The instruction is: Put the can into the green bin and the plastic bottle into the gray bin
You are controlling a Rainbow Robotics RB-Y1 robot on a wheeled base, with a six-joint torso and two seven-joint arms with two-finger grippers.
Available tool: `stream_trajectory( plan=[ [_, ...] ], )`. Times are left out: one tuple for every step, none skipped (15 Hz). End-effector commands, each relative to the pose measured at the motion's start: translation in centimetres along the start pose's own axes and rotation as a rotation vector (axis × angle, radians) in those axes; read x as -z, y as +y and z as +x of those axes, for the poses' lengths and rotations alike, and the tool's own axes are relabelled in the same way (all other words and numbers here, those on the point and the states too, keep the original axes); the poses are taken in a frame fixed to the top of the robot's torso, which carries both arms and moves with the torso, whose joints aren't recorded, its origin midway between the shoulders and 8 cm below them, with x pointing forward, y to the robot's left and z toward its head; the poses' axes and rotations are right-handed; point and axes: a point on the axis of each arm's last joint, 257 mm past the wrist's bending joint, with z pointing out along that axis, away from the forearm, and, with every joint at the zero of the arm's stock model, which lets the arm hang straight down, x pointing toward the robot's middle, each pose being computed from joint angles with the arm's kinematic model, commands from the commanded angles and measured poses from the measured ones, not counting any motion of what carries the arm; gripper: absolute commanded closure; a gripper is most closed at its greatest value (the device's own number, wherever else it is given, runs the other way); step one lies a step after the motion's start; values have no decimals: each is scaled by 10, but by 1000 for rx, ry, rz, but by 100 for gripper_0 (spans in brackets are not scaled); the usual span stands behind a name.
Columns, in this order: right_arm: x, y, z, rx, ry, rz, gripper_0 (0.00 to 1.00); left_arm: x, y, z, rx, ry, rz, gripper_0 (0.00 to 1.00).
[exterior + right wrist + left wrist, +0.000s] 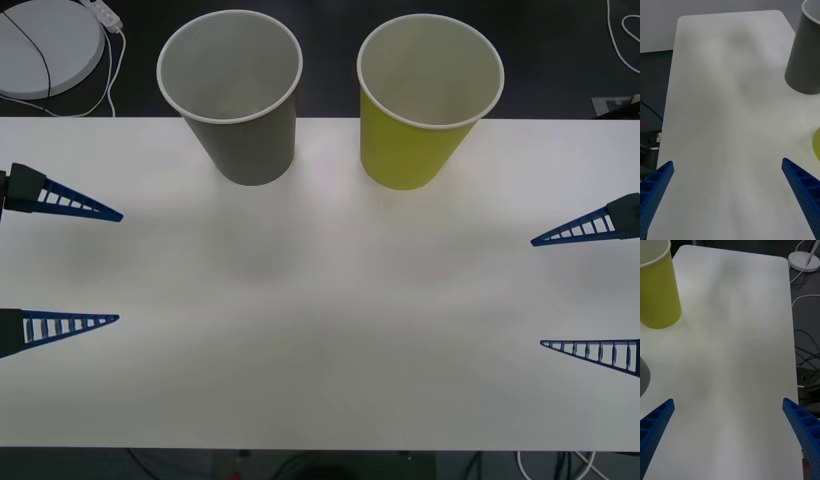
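The white table (pixel 320 340) takes up the near part of the front view, its near edge running along the bottom. Over the table's left edge hangs the left gripper (pixel 118 266), its two blue ribbed fingers (pixel 75 203) spread wide and pointing toward the middle, with nothing between them. Over the right edge hangs the right gripper (pixel 537 292), also spread wide and holding nothing, its fingers (pixel 585 227) pointing inward.

At the far edge of the table two large paper cups stand upright, side by side but apart. The gray bin (pixel 236 100) is the left one, the green bin (pixel 424 105) the right one, both with white insides and rolled white rims. What shows of their insides is bare.

In the left wrist view the green bin (pixel 657 292) stands on the table beyond the fingertips (pixel 657 422). In the right wrist view the gray bin (pixel 805 56) stands likewise beyond that gripper's fingertips (pixel 799 183).

On the dark floor beyond the far left corner sits a round white base (pixel 45 45) with cables.
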Motion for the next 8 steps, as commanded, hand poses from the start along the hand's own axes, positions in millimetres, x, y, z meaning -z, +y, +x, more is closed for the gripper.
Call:
stream_trajectory(
  plan=[
    [0,0,0,0,0,0,0,0,0,3,6,-3,-3,0],
    [0,0,0,0,0,0,0,0,-1,3,5,-4,-3,0],
    [0,0,0,0,0,0,0,0,-1,3,5,-4,-3,0],
    [0,0,0,0,0,0,0,0,-1,3,5,-4,-3,0],
    [0,0,0,0,0,0,0,0,-1,3,5,-4,-3,0],
    [0,0,0,0,0,0,0,0,-1,3,5,-4,-3,0],
    [0,0,0,0,0,0,0,0,-1,3,5,-4,-3,0],
    [0,0,0,0,0,0,0,0,-1,3,5,-4,-3,0]
  ],
)
